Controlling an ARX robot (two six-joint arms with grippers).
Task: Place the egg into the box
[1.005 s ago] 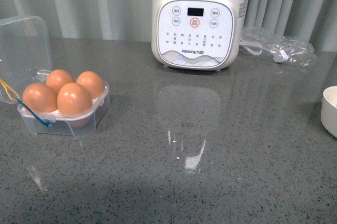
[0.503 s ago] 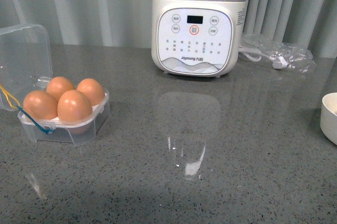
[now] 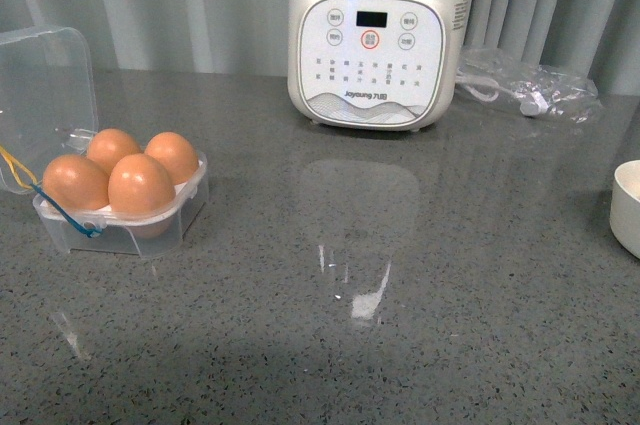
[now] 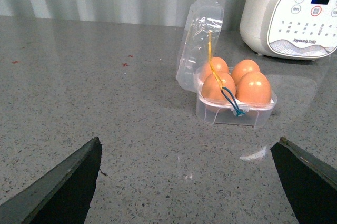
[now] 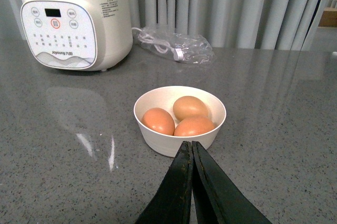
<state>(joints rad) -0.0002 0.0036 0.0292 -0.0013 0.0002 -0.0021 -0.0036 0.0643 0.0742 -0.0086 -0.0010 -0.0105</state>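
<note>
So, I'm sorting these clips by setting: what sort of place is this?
Likely a kitchen counter, home or mock-up: a grey speckled stone worktop, a white button-panel appliance, and eggs in a clear box and a white bowl.

The table (image 3: 480, 325) is showing a polished, grey speckled, stone-like top that is throwing glossy reflections. The box (image 3: 150, 235) is looking like clear, shiny hard plastic, and the eggs (image 3: 140, 185) in it are showing smooth, softly sheened shells. The appliance (image 3: 370, 45) is gleaming in glossy cream-white plastic. The bag (image 3: 535, 85) is looking like crinkled clear film. The bowl (image 5: 152, 142) is appearing matt white, the curtain (image 3: 170, 5) is hanging as soft pleated cloth, and the right gripper (image 5: 190, 147) is showing matt black fingers (image 5: 179, 192)
</note>
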